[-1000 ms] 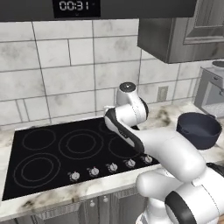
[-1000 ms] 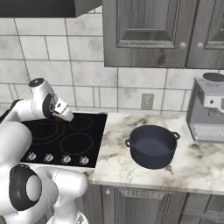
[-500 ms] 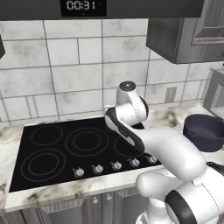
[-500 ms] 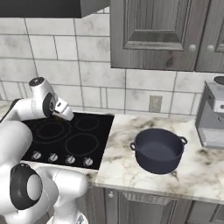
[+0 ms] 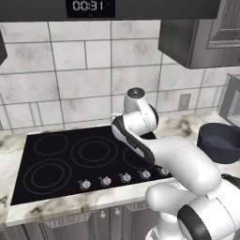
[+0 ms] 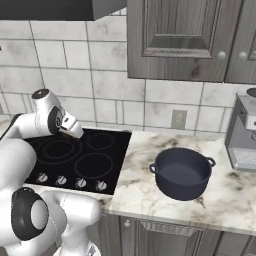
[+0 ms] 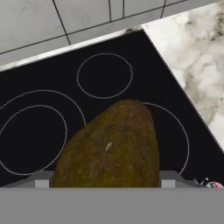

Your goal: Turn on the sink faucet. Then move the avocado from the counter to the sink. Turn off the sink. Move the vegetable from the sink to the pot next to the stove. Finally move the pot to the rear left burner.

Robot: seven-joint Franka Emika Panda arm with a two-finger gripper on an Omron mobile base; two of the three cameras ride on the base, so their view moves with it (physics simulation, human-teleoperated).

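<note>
Marble counter [image 6: 150,165] and stove [image 5: 70,159] have slid right as your base drives left, the tool [image 6: 75,132] clamped on the avocado [image 7: 111,146] for delivery.

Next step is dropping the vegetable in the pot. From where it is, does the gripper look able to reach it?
Probably yes: the gripper holds the avocado over the stove, and the counter up to the open pot looks bare.

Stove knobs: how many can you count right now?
5 at least, in a row along the front edge of the stove, seen in the left base view. The arm crosses that edge on the right, so more may be hidden.
</note>
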